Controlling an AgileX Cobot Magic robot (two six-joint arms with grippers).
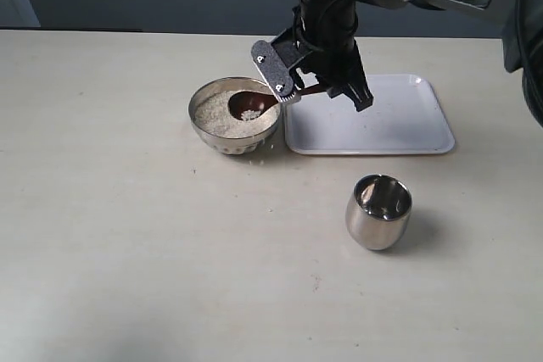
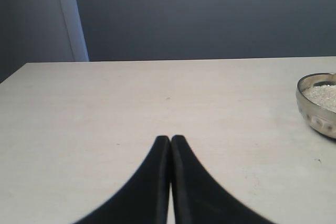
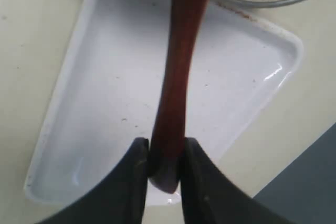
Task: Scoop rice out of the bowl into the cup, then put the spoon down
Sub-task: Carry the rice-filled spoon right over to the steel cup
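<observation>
Pale beige worktop (image 1: 127, 277) stretches before a dark grey wall. Over the white tray (image 1: 407, 129), the right hand (image 1: 327, 95) pinches the spoon (image 1: 254, 106) near the end of its handle. The spoon's head carries a few grains and sits over the rice (image 1: 216, 116) in the bowl (image 1: 208, 137). The cup (image 1: 379, 211) stands upright, well apart from the bowl and nearer the camera. Well above bare worktop, the left hand (image 2: 170, 142) has its fingers pressed together, holding nothing.
</observation>
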